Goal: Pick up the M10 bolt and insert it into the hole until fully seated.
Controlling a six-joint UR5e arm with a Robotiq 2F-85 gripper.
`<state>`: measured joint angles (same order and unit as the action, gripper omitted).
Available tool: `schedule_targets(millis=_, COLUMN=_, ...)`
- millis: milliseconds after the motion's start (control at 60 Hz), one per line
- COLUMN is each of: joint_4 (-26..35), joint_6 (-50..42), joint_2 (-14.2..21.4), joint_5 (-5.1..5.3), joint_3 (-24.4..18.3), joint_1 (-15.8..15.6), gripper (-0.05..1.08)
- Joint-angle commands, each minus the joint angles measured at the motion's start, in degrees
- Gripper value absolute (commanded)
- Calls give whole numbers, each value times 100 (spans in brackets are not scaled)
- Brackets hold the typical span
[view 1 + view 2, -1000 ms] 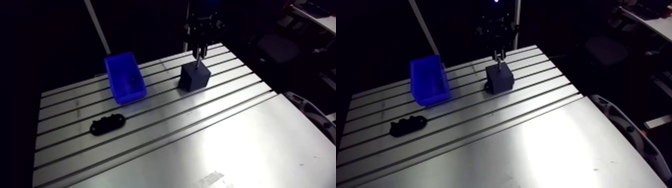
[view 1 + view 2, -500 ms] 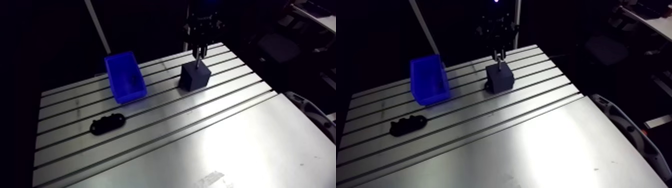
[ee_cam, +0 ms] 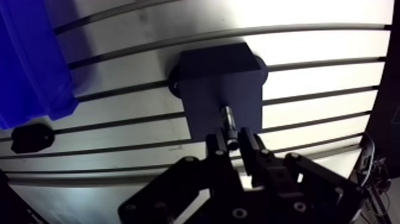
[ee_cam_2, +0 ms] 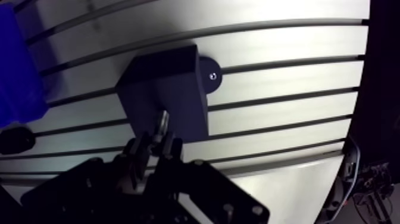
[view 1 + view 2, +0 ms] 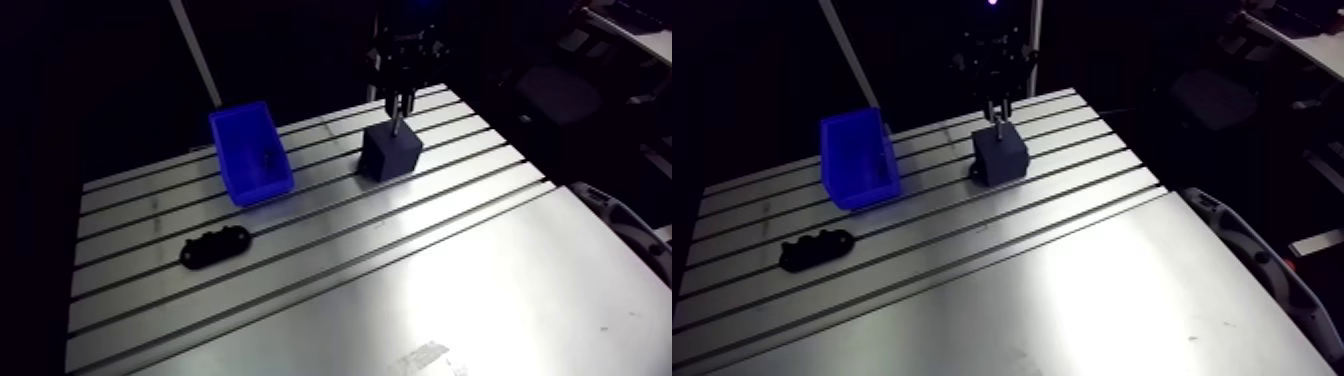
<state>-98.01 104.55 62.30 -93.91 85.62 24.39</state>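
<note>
The slotted aluminium desk [image 5: 450, 280] carries everything. A blue bin [image 5: 250, 155] sits toward its far left side, with a small dark item [image 5: 268, 157] lying inside. To the right of the bin, well apart from it, stands a dark cube-shaped block [image 5: 390, 152] on a round base. The gripper [image 3: 233, 140] hangs directly above the block, its two fingers clamped on the M10 bolt [image 3: 228, 122]. A flat black oblong part [image 5: 214, 248] lies nearer the desk's front left. The bolt points down, its tip at the block's top face; how deep it sits cannot be told.
</note>
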Motion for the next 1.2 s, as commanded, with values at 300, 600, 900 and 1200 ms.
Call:
schedule_targets(millis=300, joint_4=-3, joint_6=-8, joint_2=-4, joint_5=0, joint_3=12, joint_1=-12, gripper=108)
schedule_targets(millis=600, joint_4=-12, joint_6=-9, joint_2=-4, joint_5=-8, joint_3=29, joint_1=13, gripper=108)
schedule_targets(millis=900, joint_4=-19, joint_6=-9, joint_2=-13, joint_5=-9, joint_3=47, joint_1=5, gripper=108)
schedule_targets(millis=1200, joint_4=-56, joint_6=-9, joint_2=-20, joint_5=0, joint_3=56, joint_1=5, gripper=108)
